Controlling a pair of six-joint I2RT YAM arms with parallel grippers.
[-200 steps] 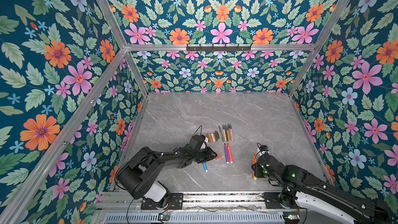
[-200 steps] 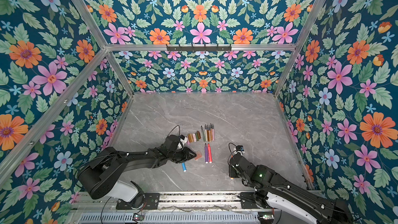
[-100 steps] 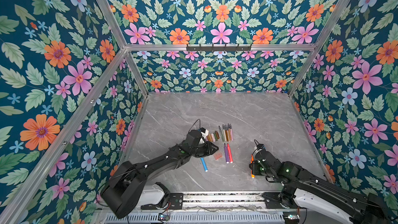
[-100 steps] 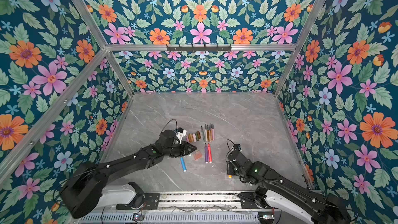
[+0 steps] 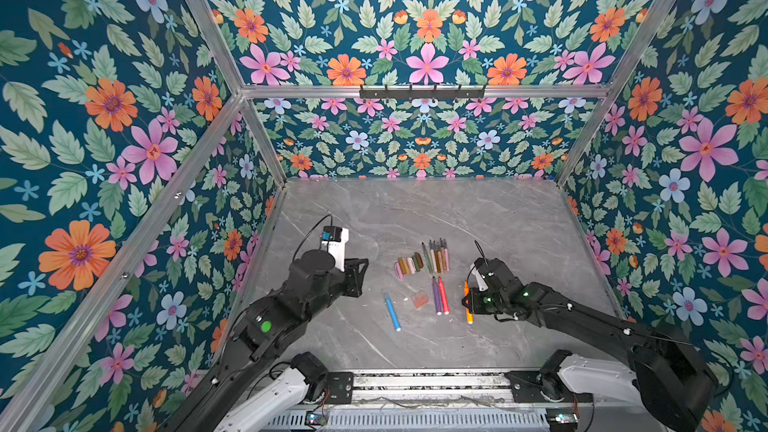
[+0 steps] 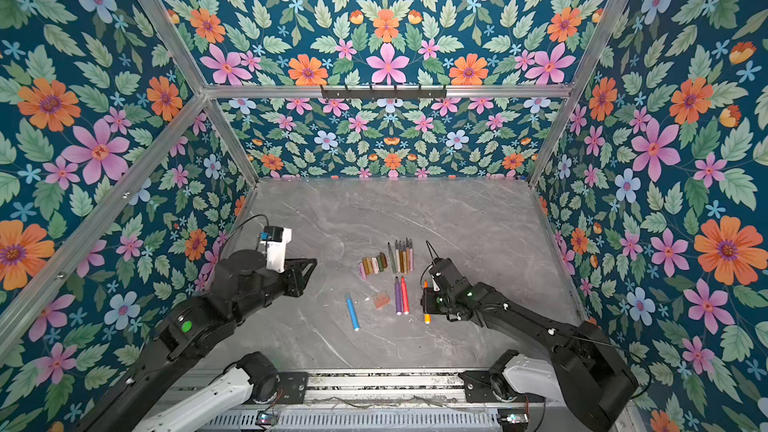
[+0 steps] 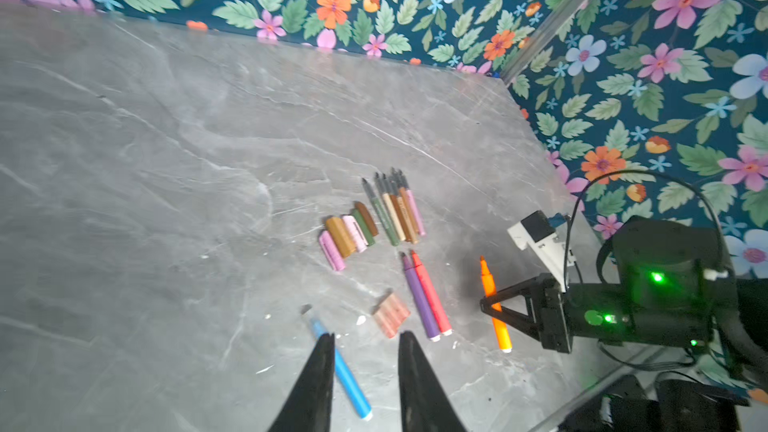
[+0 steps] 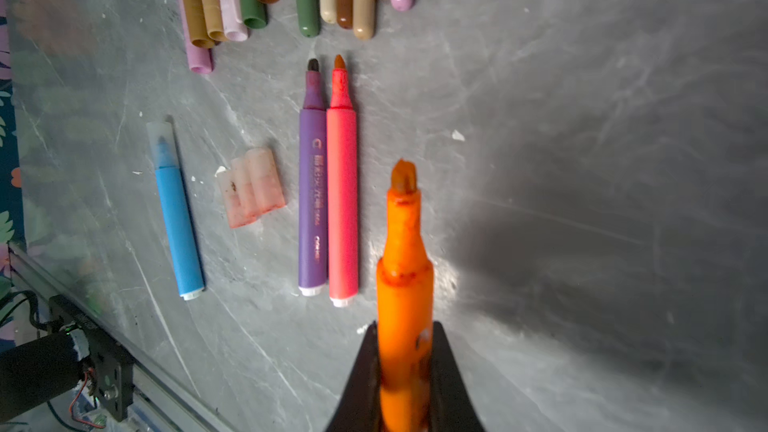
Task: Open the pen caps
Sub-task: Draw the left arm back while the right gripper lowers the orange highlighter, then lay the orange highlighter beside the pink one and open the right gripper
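Pen caps [image 5: 408, 264] lie together on the desk [image 5: 415, 210], left of the thin pens [image 5: 436, 255]. Our right fingers [image 8: 442, 367] hold an orange pen [image 8: 405, 243]; our left fingers [image 7: 324, 363] are narrow and empty.

Left arm [image 5: 291, 309] and right arm [image 5: 590, 318], matte black over white base links [image 5: 270, 403]; green lights [image 5: 266, 326] glowing, black cables [image 5: 309, 231] looping past white wrist cameras [image 5: 334, 243], fingers [image 7: 318, 388] tapering to points.

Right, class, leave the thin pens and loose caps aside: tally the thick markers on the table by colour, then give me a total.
blue marker: 1
purple marker: 1
red marker: 1
orange marker: 1
Total: 4
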